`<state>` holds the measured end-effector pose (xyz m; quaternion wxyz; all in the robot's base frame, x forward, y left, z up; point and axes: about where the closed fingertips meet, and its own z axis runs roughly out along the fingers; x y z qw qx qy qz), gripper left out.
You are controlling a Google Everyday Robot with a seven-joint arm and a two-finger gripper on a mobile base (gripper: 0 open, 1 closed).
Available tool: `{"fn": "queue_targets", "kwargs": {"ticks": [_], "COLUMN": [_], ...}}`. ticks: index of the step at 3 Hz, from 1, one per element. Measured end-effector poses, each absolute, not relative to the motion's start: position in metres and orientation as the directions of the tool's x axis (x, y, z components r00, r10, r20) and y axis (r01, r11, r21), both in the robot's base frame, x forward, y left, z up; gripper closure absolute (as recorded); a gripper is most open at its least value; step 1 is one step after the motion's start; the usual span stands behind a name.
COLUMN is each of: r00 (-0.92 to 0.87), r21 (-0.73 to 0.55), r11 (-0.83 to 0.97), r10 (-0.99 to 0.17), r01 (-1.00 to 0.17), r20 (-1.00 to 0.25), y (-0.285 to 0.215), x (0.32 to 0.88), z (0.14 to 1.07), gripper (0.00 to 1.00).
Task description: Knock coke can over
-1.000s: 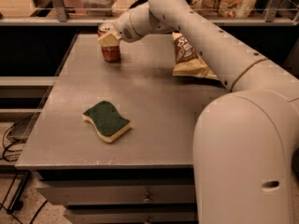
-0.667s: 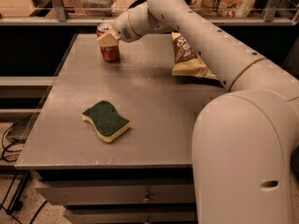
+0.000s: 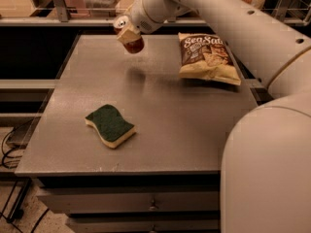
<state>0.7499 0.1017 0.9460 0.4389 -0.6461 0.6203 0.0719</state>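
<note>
Camera view: pincer (clamped on the coke can) now holds it tilted above the table, formerly upright.

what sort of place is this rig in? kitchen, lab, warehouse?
Probably a lab or office test station: a steel counter with drawers, cables on the floor at left. The gripper is at the coke can by the far edge; a chip bag and a sponge lie on the counter.

We see tabletop | sponge lying front-left | chip bag lying far-right | hand clasping coke can above far edge
</note>
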Motion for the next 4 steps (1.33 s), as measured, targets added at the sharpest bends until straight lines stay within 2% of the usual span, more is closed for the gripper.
{"fn": "queue_targets", "kwargs": {"ticks": [1, 2, 4], "r00": [0.296, 0.337, 0.379], "r21": [-0.555, -0.565, -0.506], "r11": [0.087, 0.024, -0.091], "r10": [-0.772, -0.781, -0.778], "r01": [-0.827, -0.825, -0.858], "r20": [-0.562, -0.526, -0.501], "y": [0.086, 0.087, 0.106], "x": [0.742, 0.736, 0.716], "z": [0.966, 0.964, 0.930], "gripper": [0.81, 0.59, 0.12]}}
